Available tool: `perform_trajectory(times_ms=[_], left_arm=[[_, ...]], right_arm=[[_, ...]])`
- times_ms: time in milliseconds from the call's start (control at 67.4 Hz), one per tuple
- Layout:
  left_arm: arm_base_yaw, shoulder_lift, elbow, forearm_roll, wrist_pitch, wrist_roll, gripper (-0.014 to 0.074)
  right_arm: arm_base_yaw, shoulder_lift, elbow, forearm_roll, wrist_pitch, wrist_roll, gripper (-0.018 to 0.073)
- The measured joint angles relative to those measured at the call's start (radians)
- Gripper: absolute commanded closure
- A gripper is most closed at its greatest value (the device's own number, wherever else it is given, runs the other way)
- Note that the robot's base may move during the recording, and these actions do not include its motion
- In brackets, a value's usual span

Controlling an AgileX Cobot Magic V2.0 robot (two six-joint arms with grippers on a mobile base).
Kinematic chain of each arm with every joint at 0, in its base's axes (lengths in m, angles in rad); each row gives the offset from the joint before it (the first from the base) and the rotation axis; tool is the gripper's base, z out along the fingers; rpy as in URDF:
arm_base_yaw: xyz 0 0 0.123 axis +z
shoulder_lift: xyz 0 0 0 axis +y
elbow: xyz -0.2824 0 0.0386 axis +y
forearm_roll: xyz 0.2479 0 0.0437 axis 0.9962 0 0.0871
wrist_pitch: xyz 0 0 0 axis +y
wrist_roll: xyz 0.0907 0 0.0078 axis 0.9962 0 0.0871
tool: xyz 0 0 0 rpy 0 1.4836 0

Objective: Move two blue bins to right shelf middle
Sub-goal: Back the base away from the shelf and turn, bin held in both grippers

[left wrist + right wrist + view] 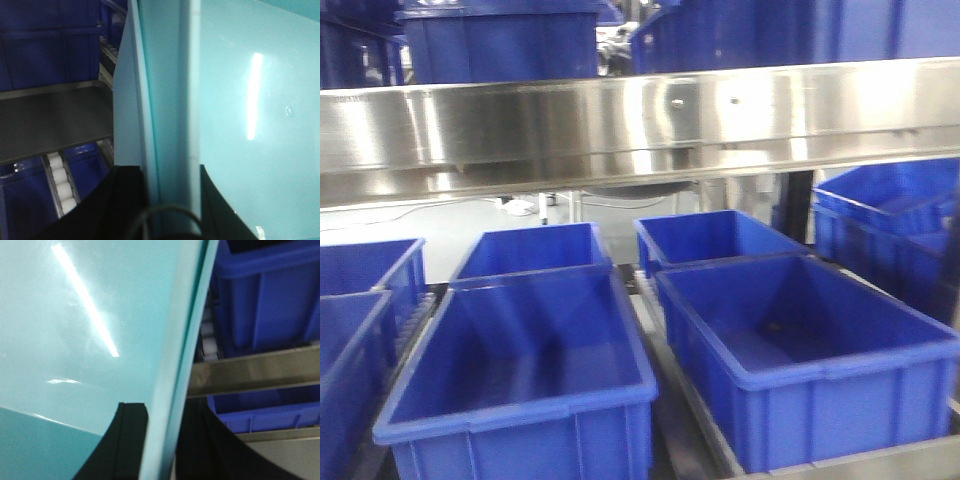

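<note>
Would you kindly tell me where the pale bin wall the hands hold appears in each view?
Front view: cannot be picked out.
Left wrist: the pale bin wall fills centre and right, clamped by the left hand.
Right wrist: it fills the left, clamped by the right hand.
Shared landmark: blue bins.

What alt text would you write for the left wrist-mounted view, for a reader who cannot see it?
Close up, the left gripper has its black fingers either side of the upright rim of a pale teal plastic bin, which fills the right of the frame. Left of it lie a grey shelf plate, blue bins and white rollers.
</note>
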Motion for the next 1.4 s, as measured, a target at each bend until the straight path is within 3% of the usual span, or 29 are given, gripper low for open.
perform_trajectory(times_ms=[1396], left_arm=[[0.0,0.0,0.0,-0.004,-0.01,0.0,0.0707]], right_arm=[[-0.002,0.002,0.0,0.003,0.0,0.0,0.0721]])
